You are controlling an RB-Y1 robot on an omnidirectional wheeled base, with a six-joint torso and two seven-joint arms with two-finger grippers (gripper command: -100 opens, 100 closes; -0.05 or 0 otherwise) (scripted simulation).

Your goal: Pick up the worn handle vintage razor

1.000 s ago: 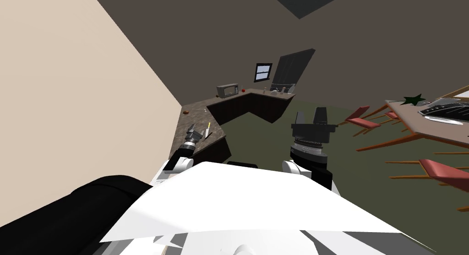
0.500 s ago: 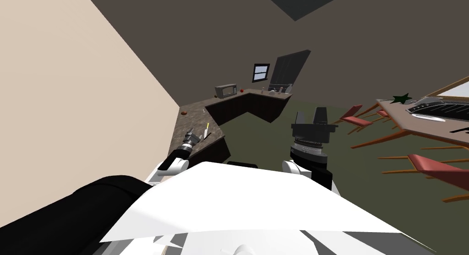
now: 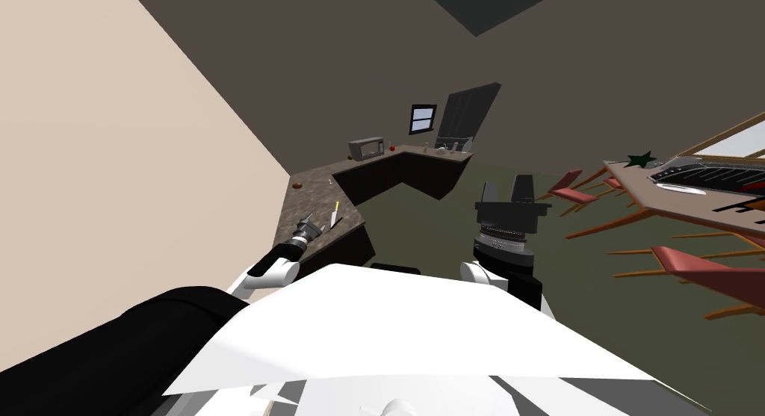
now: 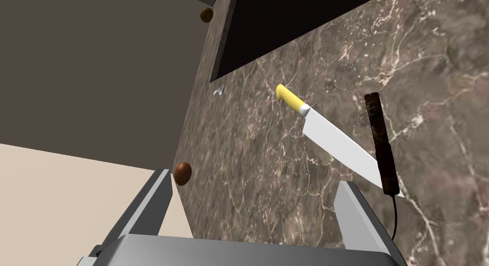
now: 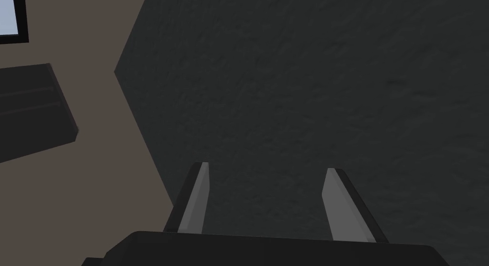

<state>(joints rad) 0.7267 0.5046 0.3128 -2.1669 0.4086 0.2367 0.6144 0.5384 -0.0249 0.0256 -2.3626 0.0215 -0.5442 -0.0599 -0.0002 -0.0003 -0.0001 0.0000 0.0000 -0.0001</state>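
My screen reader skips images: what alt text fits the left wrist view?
The left gripper, fingers open, hovers over a brown marbled counter where a razor with a dark worn handle lies just past one fingertip. A yellow-handled knife lies beside it, blade tip reaching the razor's handle; a small brown ball sits near the counter's edge.

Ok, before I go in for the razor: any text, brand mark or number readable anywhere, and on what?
None readable.
The razor shows only dark, mottled wear on its handle, no marking.
The knife has a plain blade and a plain yellow handle.
The microwave is too small to show any label.
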